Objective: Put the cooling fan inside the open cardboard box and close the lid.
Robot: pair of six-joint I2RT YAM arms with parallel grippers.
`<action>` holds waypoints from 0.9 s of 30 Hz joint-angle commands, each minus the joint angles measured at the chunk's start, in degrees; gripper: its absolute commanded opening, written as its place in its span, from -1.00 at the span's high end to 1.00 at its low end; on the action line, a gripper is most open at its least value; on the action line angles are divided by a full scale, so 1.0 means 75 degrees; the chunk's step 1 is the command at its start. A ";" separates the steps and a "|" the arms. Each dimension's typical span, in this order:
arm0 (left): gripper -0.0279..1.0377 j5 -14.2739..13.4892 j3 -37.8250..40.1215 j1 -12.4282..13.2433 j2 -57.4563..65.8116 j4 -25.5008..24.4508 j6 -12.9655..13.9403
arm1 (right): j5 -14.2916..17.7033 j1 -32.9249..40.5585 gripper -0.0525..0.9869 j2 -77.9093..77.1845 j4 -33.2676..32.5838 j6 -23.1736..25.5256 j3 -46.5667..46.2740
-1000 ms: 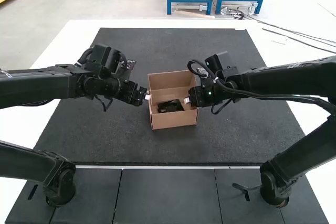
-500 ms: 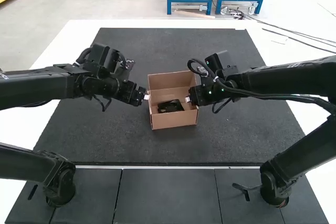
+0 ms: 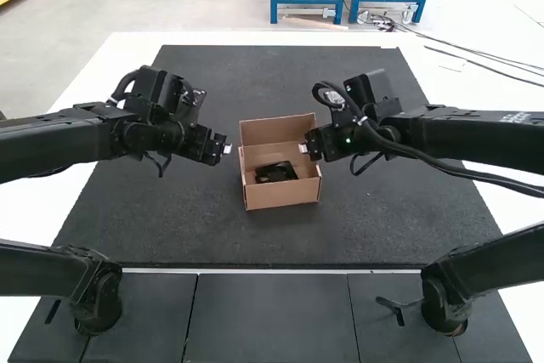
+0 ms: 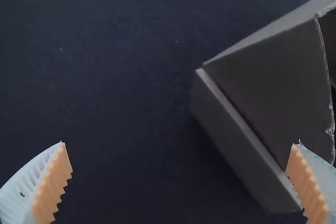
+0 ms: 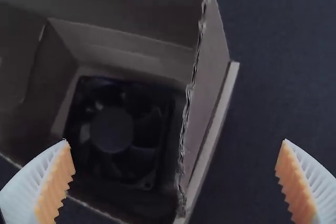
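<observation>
An open cardboard box (image 3: 280, 193) stands in the middle of the black mat, its rear flap upright. The black cooling fan (image 3: 276, 172) lies flat on the box floor. My left gripper (image 3: 223, 149) hovers just left of the box, open and holding nothing. My right gripper (image 3: 308, 149) is open at the box's right rim, also with nothing between its fingers. In the left wrist view a box corner (image 4: 262, 119) lies ahead of the open gripper (image 4: 178, 195). The right wrist view looks down on the fan (image 5: 123, 132) behind the box's side wall (image 5: 207, 77), which lies between the spread fingers of the gripper (image 5: 173, 187).
The black mat (image 3: 170, 210) covers most of the white table (image 3: 34, 201), with free room all around the box. The arms' bases (image 3: 93, 295) stand at the near edge.
Both grippers have drawn back a little from the box sides; the left moved left, the right lifted toward the back. The box and fan have not moved.
</observation>
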 commanded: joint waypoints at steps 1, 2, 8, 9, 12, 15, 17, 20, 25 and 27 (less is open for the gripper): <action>-0.86 -0.0462 0.0191 0.0151 -0.0130 0.0212 0.0061 | 0.0116 -0.0118 -0.79 -0.0294 -0.0023 -0.0240 0.0201; -0.86 -0.0614 0.0226 0.0198 -0.0106 0.0283 0.0073 | 0.0128 -0.0154 -0.79 -0.0353 -0.0023 -0.0275 0.0201; -0.86 -0.0884 0.0507 0.0631 0.0116 0.0576 0.0085 | 0.0444 -0.0271 -0.79 -0.0833 -0.0035 -0.0884 0.0318; -0.86 -0.0907 0.0577 0.0678 0.0187 0.0611 0.0108 | 0.0491 -0.0271 -0.79 -0.0915 -0.0035 -0.0990 0.0341; -0.86 -0.0954 0.0812 0.0748 0.0398 0.0763 0.0132 | 0.0538 -0.0271 -0.81 -0.1173 -0.0410 -0.1259 0.0435; -0.86 -0.0954 0.1105 0.0725 0.0702 0.0904 0.0144 | 0.0538 -0.0271 -0.81 -0.1408 -0.0914 -0.1435 0.0576; -0.86 -0.0954 0.1339 0.0702 0.0925 0.0939 0.0144 | 0.0538 -0.0271 -0.81 -0.1525 -0.1417 -0.1494 0.0740; -0.86 -0.0954 0.1667 0.0702 0.1230 0.0962 0.0144 | 0.0526 -0.0259 -0.81 -0.1619 -0.2156 -0.1611 0.1033; -0.86 -0.0954 0.2066 0.0690 0.1581 0.1044 0.0144 | 0.0374 -0.0271 -0.82 -0.1619 -0.2800 -0.1622 0.1560; -0.86 -0.0954 0.2183 0.0690 0.1734 0.1079 0.0144 | 0.0351 -0.0271 -0.82 -0.1630 -0.2941 -0.1622 0.1736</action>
